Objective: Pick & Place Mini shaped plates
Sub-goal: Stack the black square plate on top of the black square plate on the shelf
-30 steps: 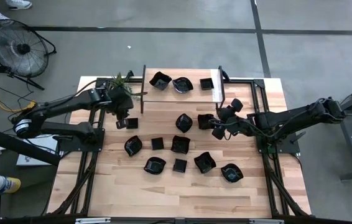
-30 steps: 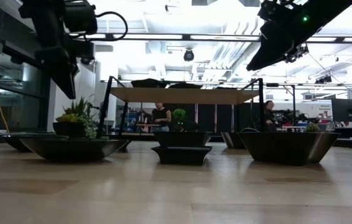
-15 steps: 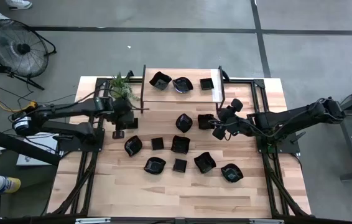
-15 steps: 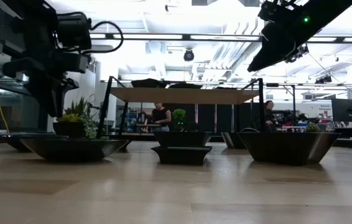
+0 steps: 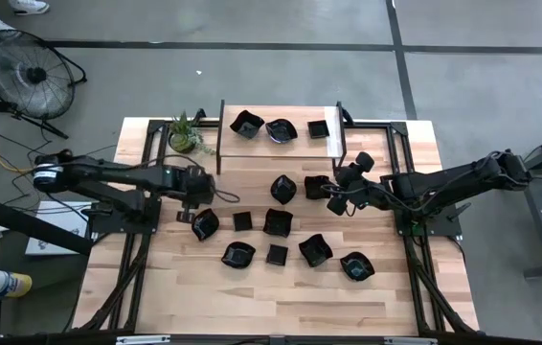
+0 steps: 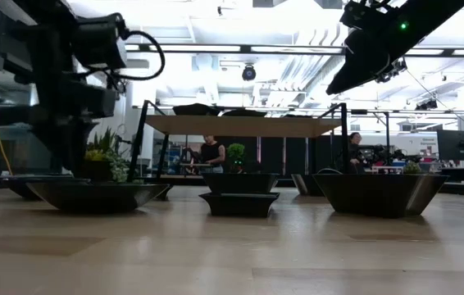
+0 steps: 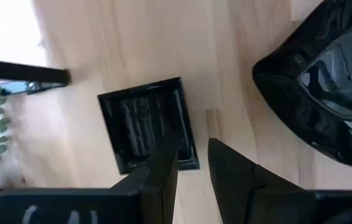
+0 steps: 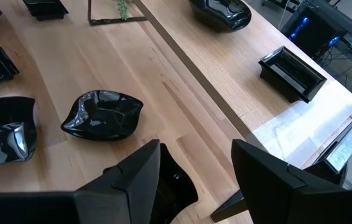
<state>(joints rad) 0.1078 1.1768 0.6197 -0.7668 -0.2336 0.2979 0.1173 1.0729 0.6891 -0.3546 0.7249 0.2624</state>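
Seen level across a wooden table point(image 6: 232, 254), several glossy black dishes are sitting on its surface. A small square dish point(image 6: 240, 203) is sitting at the middle; a wide shallow dish point(image 6: 97, 195) is lying to its left, a deep dish point(image 6: 379, 194) to its right. Behind the wide dish a green potted plant point(image 6: 101, 160) is standing. A raised wooden shelf point(image 6: 240, 125) is spanning above the square dish. Dark arms are hanging above both sides.

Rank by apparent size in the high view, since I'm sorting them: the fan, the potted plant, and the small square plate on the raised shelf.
1. Fan, clearly largest.
2. Potted plant.
3. Small square plate, smallest.
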